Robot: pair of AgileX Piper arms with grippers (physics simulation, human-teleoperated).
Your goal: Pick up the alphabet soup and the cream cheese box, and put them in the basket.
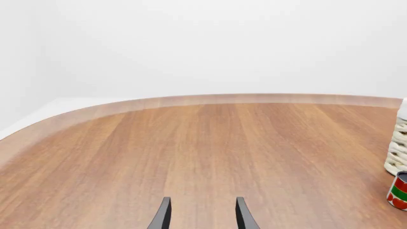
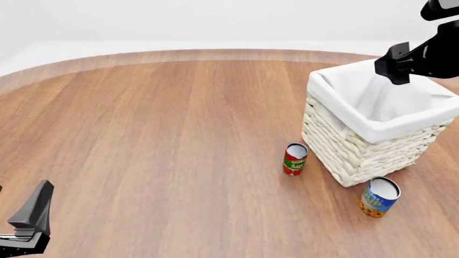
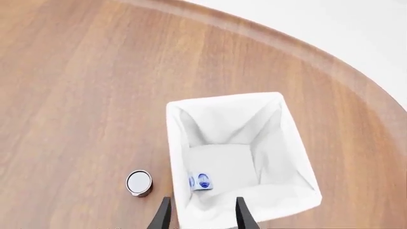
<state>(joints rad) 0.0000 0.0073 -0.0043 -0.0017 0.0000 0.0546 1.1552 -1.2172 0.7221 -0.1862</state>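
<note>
The alphabet soup [image 2: 379, 197], a blue and yellow-orange can with a white top, stands upright on the table at the basket's near corner. The cream cheese box [image 3: 201, 182], white and blue, lies on the lining inside the basket [image 3: 289, 143]. My right gripper [image 3: 202, 217] hangs open and empty above the basket [image 2: 401, 126], right over the box. In the front view it [image 2: 391, 69] sits over the basket's far side. My left gripper [image 1: 202, 217] is open and empty, low over bare table at the near left [image 2: 29, 226], far from both items.
A slimmer red and green tomato sauce can [image 2: 295, 159] stands just left of the basket; it also shows in the left wrist view [image 1: 399, 191] beside the basket's woven wall [image 1: 397, 152]. A white-topped can [image 3: 139, 182] stands beside the basket. The table's curved edge [image 2: 179, 54] runs along the far side.
</note>
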